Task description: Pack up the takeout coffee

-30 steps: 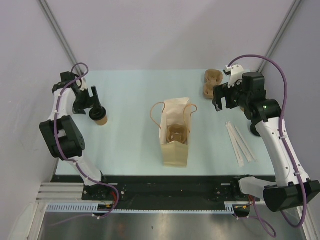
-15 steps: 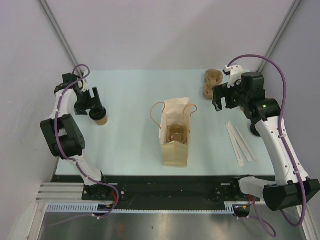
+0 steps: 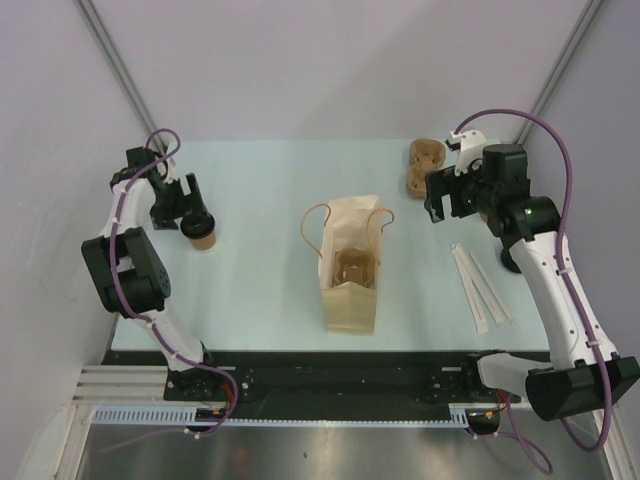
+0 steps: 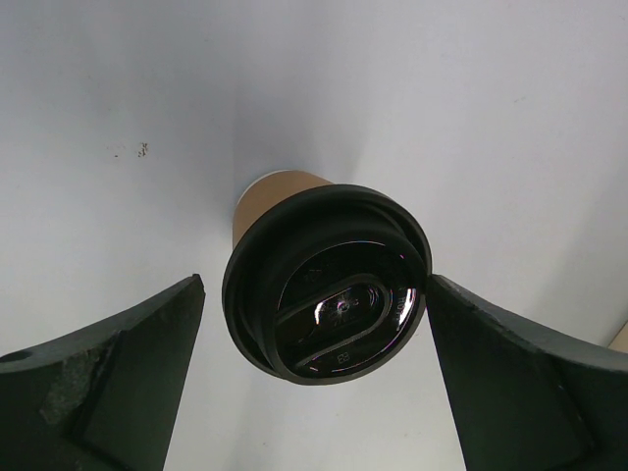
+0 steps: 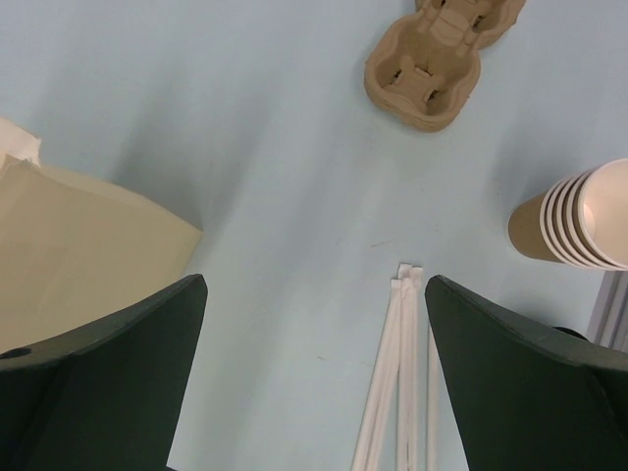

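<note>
One takeout coffee [image 3: 204, 238], black-lidded, stands upright on the desk [image 3: 260, 190] at 9 o'clock from the paper bag [image 3: 352, 305]. I read the left fingers [image 4: 118, 392] as spread wide, one on either side of the lid, not clamping it. The right fingers [image 5: 108, 383] are also spread and hold nothing, above the desk at 2 o'clock from the bag. Wrapped straws [image 3: 480, 288] lie at 3 o'clock.

No text, label, brand or number can be read anywhere. The black lid [image 4: 329, 294] on the takeout coffee [image 4: 278, 194] at the far left bears small raised marks near its lower rim, too blurred to make out.
</note>
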Robot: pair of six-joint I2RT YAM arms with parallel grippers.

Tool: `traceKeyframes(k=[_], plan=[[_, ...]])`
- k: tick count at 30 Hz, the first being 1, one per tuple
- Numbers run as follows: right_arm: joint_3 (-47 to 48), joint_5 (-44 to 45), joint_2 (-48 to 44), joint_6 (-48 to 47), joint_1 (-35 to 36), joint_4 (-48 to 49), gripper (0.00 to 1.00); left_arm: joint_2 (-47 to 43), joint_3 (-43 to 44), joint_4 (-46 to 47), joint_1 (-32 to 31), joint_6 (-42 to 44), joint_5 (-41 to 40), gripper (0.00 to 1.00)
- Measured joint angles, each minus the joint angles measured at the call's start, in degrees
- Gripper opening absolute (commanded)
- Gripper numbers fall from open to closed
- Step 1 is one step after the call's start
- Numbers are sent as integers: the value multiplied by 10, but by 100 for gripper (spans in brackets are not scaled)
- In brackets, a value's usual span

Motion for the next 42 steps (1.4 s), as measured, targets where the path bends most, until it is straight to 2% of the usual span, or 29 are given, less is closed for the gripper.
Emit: traceKeyframes(k=[25,42], plan=[[0,-13,2,0,0,-5,100,-15,-2,1,0,-16,0,99],[0,-21,2,9,-2,-5,100,-24,-54,7,-2,-16,8,96]])
